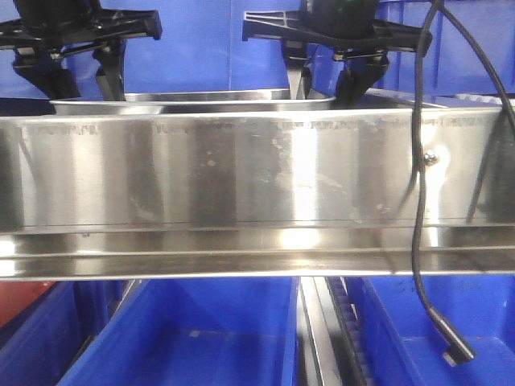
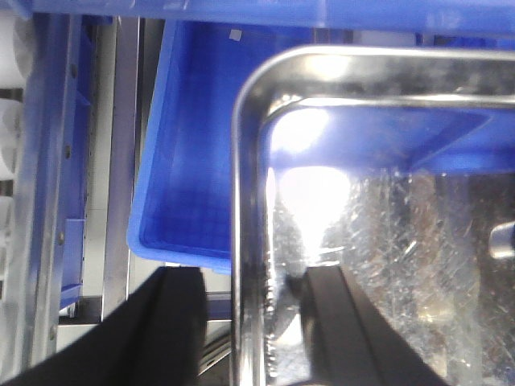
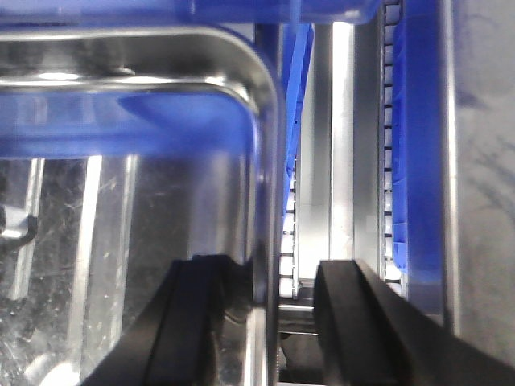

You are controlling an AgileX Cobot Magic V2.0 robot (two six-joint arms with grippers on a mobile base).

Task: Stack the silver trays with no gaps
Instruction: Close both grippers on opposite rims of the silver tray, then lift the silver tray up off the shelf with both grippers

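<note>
Silver tray (image 1: 193, 100) sits behind the long steel rail (image 1: 241, 169), level with its top edge, with blue bins (image 1: 201, 338) below. The left gripper (image 1: 76, 74) stands at the tray's left end and the right gripper (image 1: 328, 80) at its right end. In each wrist view the black fingers (image 2: 173, 322) straddle the tray's rim, one inside the pan and one outside. Both pairs of jaws are spread, with a gap showing on the outer side. A black cable (image 1: 417, 241) hangs over the rail.
</note>
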